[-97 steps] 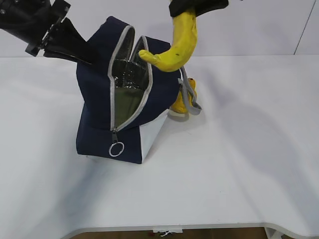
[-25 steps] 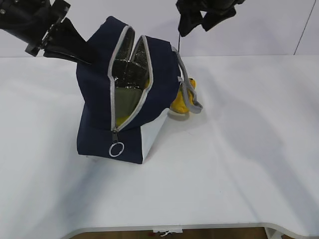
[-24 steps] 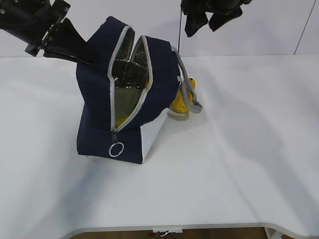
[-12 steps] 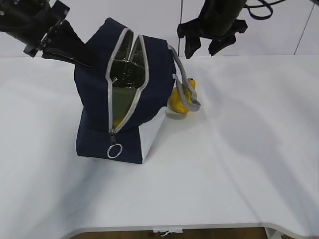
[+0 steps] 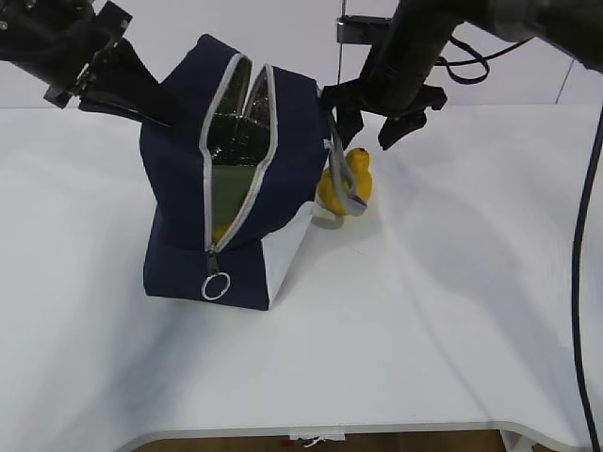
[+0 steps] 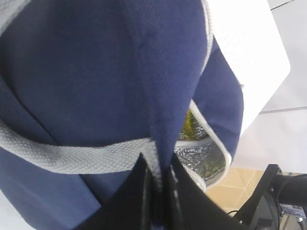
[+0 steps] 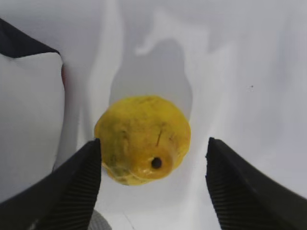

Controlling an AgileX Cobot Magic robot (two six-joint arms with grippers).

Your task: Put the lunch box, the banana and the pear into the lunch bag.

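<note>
Behind the bag, right side, the pear sat on the table, partly masked by the grey handle. Right gripper hung above it, jaws spread wide, touching nothing; the right wrist view showed the pear between both fingers with a gap each side. Left gripper was pinched tight on bag fabric by the webbing, holding the zipper mouth open. Inside, only a green strip and a yellow sliver showed below the foil lining; lunch box and banana couldn't be made out properly. Left fingertips were visible at the bag's upper left edge in the exterior view.
</note>
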